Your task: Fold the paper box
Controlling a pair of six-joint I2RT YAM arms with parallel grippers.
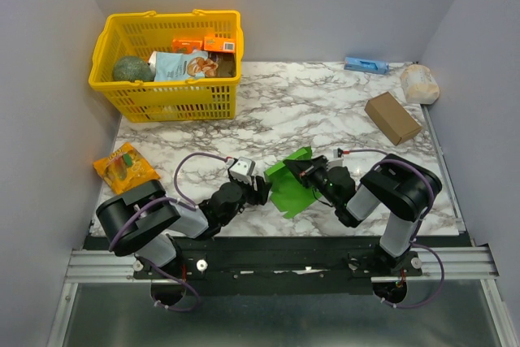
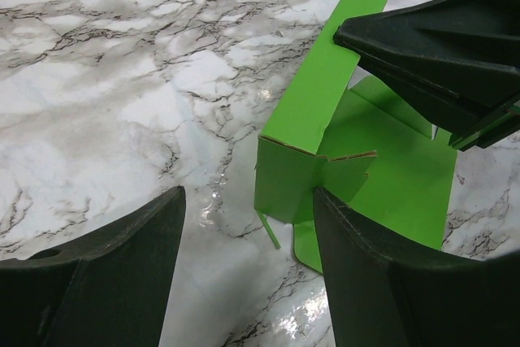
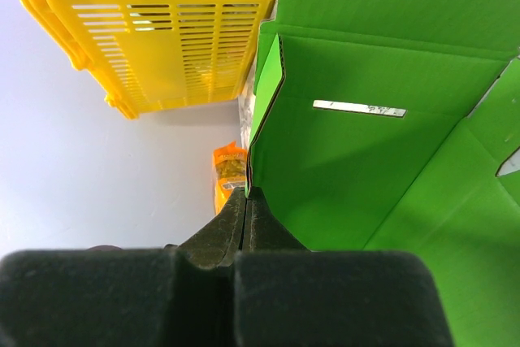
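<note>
Starting at the left of the marble table, an orange snack packet lies flat, with the yellow basket behind it. The left gripper is spread wide and grasps nothing, with a corner of the paper box just ahead between its fingers. The green box sits near the front edge, partly unfolded, one panel upright. The right gripper is pinched tight on that panel's edge. Farther right lies a brown cardboard box.
</note>
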